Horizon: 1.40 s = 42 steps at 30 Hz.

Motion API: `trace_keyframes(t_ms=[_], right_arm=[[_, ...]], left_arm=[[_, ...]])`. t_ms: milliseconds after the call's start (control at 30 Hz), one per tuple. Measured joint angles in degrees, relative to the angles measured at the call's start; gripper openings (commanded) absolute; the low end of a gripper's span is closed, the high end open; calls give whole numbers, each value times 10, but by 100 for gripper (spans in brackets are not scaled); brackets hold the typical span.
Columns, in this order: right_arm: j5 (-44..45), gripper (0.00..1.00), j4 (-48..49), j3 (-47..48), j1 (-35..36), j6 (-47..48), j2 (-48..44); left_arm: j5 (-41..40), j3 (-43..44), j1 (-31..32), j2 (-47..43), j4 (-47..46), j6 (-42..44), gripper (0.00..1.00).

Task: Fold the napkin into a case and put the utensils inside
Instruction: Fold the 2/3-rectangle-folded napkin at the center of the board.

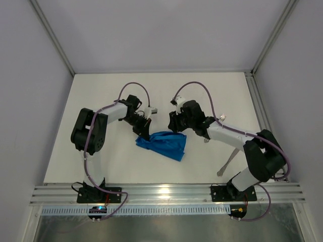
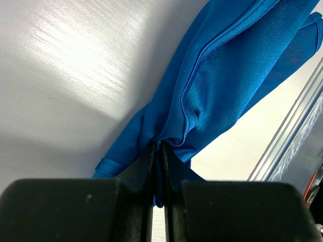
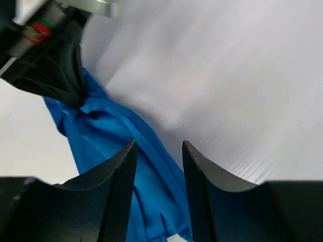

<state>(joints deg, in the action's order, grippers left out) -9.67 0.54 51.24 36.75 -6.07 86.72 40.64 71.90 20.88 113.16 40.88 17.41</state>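
The bright blue napkin (image 1: 164, 145) lies crumpled mid-table, not folded into a case. My left gripper (image 1: 145, 132) is shut on its left corner; in the left wrist view the cloth (image 2: 227, 75) bunches where the fingertips (image 2: 158, 146) pinch it. My right gripper (image 1: 176, 127) hovers open over the napkin's far right edge; in the right wrist view the cloth's (image 3: 108, 136) hem runs between the spread jaws (image 3: 159, 143). One slim silver utensil (image 1: 228, 162) lies right of the napkin. A second utensil (image 1: 221, 118) pokes out from behind the right arm, mostly hidden.
The table is white, with grey walls on three sides and a metal rail (image 1: 166, 191) along the near edge. The left gripper's dark fingers (image 3: 55, 70) show in the right wrist view, close to my right jaws.
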Motion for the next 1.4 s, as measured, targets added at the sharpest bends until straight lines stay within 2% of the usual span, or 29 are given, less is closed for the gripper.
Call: trace_keyframes(t_ms=[300, 433, 600, 800, 900, 1133, 1400], right_arm=[[-127, 18, -7, 2, -48, -78, 121], [-176, 13, 8, -4, -39, -80, 124], [-187, 11, 24, -33, -16, -78, 121], [-140, 10, 27, -54, 16, -78, 103], [-78, 9, 26, -57, 45, -78, 92], [35, 9, 29, -60, 86, -84, 84], [105, 9, 38, -63, 100, -90, 81]], left_arm=[[5, -10, 0, -4, -3, 0, 6], [5, -12, 0, -6, -5, -1, 6], [6, -15, 0, -7, -7, -4, 6], [10, -19, 0, -9, -8, -5, 8], [9, -19, 0, -10, -8, -5, 11], [-10, -5, 1, -17, 13, -4, 24], [-27, 39, -15, -52, 38, -4, 31]])
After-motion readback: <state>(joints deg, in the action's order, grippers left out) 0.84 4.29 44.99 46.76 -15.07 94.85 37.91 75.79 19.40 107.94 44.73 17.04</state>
